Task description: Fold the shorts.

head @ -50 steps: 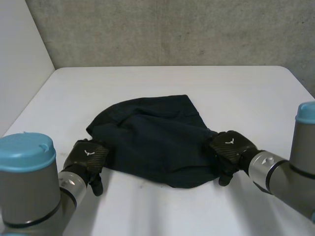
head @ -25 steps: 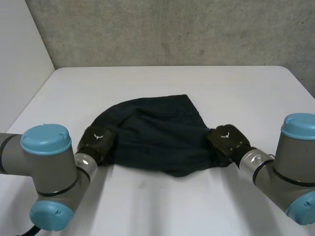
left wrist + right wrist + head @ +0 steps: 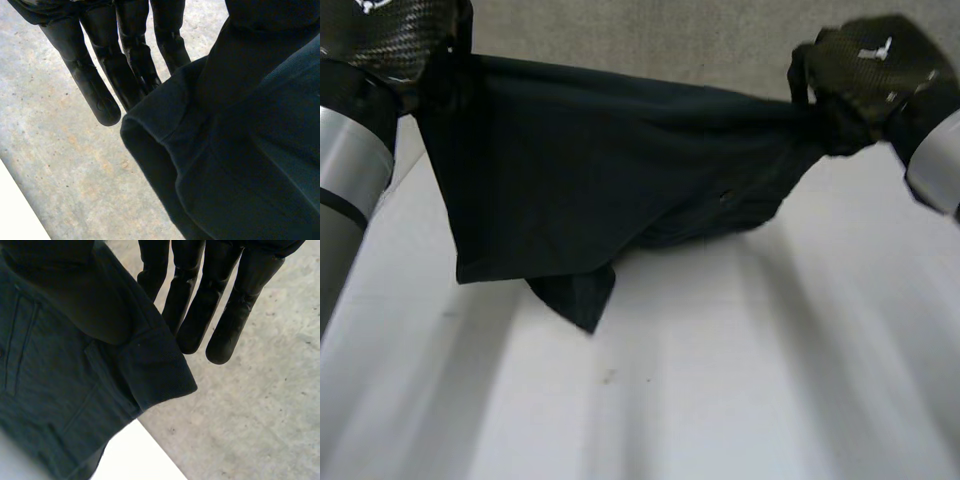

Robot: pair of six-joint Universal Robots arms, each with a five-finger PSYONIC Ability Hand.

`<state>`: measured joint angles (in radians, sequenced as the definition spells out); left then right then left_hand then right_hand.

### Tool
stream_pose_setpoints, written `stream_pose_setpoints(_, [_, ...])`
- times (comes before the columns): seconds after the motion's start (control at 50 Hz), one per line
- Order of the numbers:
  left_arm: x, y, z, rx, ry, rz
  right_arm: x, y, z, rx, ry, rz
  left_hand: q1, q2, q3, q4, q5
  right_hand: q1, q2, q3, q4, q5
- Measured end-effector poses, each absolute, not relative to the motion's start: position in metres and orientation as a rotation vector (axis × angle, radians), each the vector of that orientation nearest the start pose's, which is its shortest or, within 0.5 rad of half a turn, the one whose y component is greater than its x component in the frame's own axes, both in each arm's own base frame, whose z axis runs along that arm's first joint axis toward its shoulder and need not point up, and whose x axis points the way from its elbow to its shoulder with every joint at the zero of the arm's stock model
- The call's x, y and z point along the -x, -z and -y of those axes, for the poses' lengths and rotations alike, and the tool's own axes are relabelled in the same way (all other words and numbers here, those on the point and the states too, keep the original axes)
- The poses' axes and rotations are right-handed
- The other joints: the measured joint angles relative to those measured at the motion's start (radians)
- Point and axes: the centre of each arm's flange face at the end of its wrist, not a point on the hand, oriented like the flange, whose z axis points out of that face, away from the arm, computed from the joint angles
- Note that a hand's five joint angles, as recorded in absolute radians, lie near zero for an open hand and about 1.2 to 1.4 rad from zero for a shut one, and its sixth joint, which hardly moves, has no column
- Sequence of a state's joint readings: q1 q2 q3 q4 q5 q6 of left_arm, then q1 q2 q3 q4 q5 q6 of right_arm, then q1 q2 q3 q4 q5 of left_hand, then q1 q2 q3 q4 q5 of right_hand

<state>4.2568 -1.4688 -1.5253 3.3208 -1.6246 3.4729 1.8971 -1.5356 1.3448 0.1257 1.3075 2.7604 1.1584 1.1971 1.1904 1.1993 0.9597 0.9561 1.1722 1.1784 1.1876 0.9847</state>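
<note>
Both ends of shorts (image 3: 590, 180) pinched, left robot hand (image 3: 385, 35), right robot hand (image 3: 865, 65)

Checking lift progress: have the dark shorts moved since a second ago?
Yes: the dark fabric shorts rose from the white table, upward across the grey wall.

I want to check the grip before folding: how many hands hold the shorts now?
2. The left hand pinches one upper corner of the shorts; the right hand pinches the opposite upper corner. The shorts hang between them over the table.
</note>
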Motion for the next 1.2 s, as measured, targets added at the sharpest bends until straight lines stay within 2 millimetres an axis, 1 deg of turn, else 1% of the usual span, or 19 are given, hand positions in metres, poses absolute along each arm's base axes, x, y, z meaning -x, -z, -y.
stream_pose_setpoints(0.08, [0.247, -0.364, 0.215, -0.717, 2.527, -1.853, -0.247, -0.363, 0.245, 0.983, 2.134, -1.853, 0.0, 0.0, 0.0, 0.0, 0.0, 0.012, 0.0, 0.01, 0.0, 0.0])
stream_pose_setpoints(0.18, [0.254, -0.313, 0.233, -0.819, 2.301, -2.076, -0.255, -0.338, 0.258, 1.023, 1.993, -1.962, 0.0, 0.0, 0.0, 0.0, 0.0, 0.015, 0.0, 0.018, 0.0, 0.0])
stream_pose_setpoints(0.38, [0.267, -0.213, 0.29, -0.91, 1.967, -2.288, -0.283, -0.229, 0.297, 1.203, 1.675, -2.165, 0.0, 0.0, 0.001, 0.0, 0.0, 0.015, 0.0, 0.021, 0.0, 0.001])
stream_pose_setpoints(0.46, [0.275, -0.205, 0.314, -0.916, 1.983, -2.241, -0.293, -0.214, 0.309, 1.226, 1.703, -2.158, 0.0, 0.0, 0.001, 0.0, 0.0, 0.015, 0.0, 0.023, 0.0, 0.004])
stream_pose_setpoints(0.54, [0.288, -0.237, 0.352, -0.848, 2.191, -2.036, -0.312, -0.228, 0.336, 1.172, 1.978, -2.01, 0.0, 0.001, 0.002, 0.0, 0.0, 0.015, 0.006, 0.023, 0.001, 0.004])
stream_pose_setpoints(0.56, [0.293, -0.257, 0.362, -0.808, 2.291, -1.937, -0.318, -0.242, 0.346, 1.128, 2.11, -1.921, 0.0, 0.001, 0.002, 0.001, 0.0, 0.016, 0.006, 0.023, 0.001, 0.004])
stream_pose_setpoints(0.58, [0.293, -0.257, 0.362, -0.808, 2.291, -1.937, -0.318, -0.242, 0.346, 1.128, 2.11, -1.921, 0.0, 0.001, 0.002, 0.001, 0.0, 0.016, 0.006, 0.023, 0.001, 0.004])
stream_pose_setpoints(0.6, [0.298, -0.287, 0.373, -0.739, 2.433, -1.783, -0.326, -0.268, 0.358, 1.05, 2.302, -1.767, 0.0, 0.001, 0.002, 0.001, 0.0, 0.02, 0.006, 0.023, 0.002, 0.004])
stream_pose_setpoints(0.64, [0.301, -0.322, 0.378, -0.652, 2.577, -1.605, -0.331, -0.299, 0.366, 0.954, 2.488, -1.583, 0.0, 0.001, 0.002, 0.001, 0.0, 0.02, 0.006, 0.023, 0.002, 0.004])
stream_pose_setpoints(0.68, [0.301, -0.36, 0.377, -0.552, 2.709, -1.413, -0.333, -0.325, 0.369, 0.871, 2.619, -1.429, 0.0, 0.001, 0.002, 0.001, 0.0, 0.02, 0.006, 0.023, 0.002, 0.004])
stream_pose_setpoints(0.7, [0.299, -0.379, 0.375, -0.493, 2.77, -1.311, -0.333, -0.351, 0.369, 0.781, 2.728, -1.274, 0.0, 0.001, 0.002, 0.001, 0.0, 0.02, 0.006, 0.023, 0.002, 0.004])
stream_pose_setpoints(0.72, [0.298, -0.392, 0.372, -0.452, 2.809, -1.244, -0.333, -0.356, 0.369, 0.764, 2.746, -1.246, 0.0, 0.001, 0.002, 0.001, 0.0, 0.02, 0.006, 0.023, 0.002, 0.004])
stream_pose_setpoints(0.78, [0.286, -0.439, 0.354, -0.274, 2.937, -0.991, -0.327, -0.404, 0.361, 0.574, 2.866, -0.97, 0.0, 0.001, 0.002, 0.001, 0.0, 0.02, 0.006, 0.023, 0.002, 0.004])
stream_pose_setpoints(0.86, [0.276, -0.449, 0.341, -0.186, 2.985, -0.933, -0.323, -0.413, 0.357, 0.517, 2.842, -0.94, 0.0, 0.002, 0.002, 0.001, 0.0, 0.02, 0.006, 0.023, 0.002, 0.005])
stream_pose_setpoints(0.96, [0.273, -0.434, 0.341, -0.194, 2.975, -1.015, -0.324, -0.4, 0.358, 0.547, 2.782, -1.035, 0.0, 0.001, 0.002, 0.001, 0.0, 0.02, 0.006, 0.023, 0.002, 0.005])
stream_pose_setpoints(0.98, [0.27, -0.393, 0.343, -0.25, 2.909, -1.217, -0.326, -0.365, 0.362, 0.631, 2.666, -1.232, 0.0, 0.002, 0.003, 0.001, 0.0, 0.02, 0.006, 0.023, 0.002, 0.005])
stream_pose_setpoints(1.1, [0.264, -0.308, 0.341, -0.391, 2.719, -1.564, -0.329, -0.288, 0.365, 0.795, 2.447, -1.563, 0.0, 0.004, 0.005, 0.004, 0.0, 0.02, 0.006, 0.023, 0.004, 0.005])
stream_pose_setpoints(1.18, [0.263, -0.246, 0.332, -0.521, 2.563, -1.779, -0.328, -0.227, 0.362, 0.927, 2.278, -1.78, 0.0, 0.004, 0.005, 0.004, 0.0, 0.02, 0.006, 0.023, 0.005, 0.005])
stream_pose_setpoints(1.2, [0.263, -0.219, 0.327, -0.578, 2.489, -1.87, -0.327, -0.199, 0.358, 0.994, 2.194, -1.874, 0.0, 0.004, 0.005, 0.004, 0.0, 0.02, 0.006, 0.023, 0.005, 0.005])
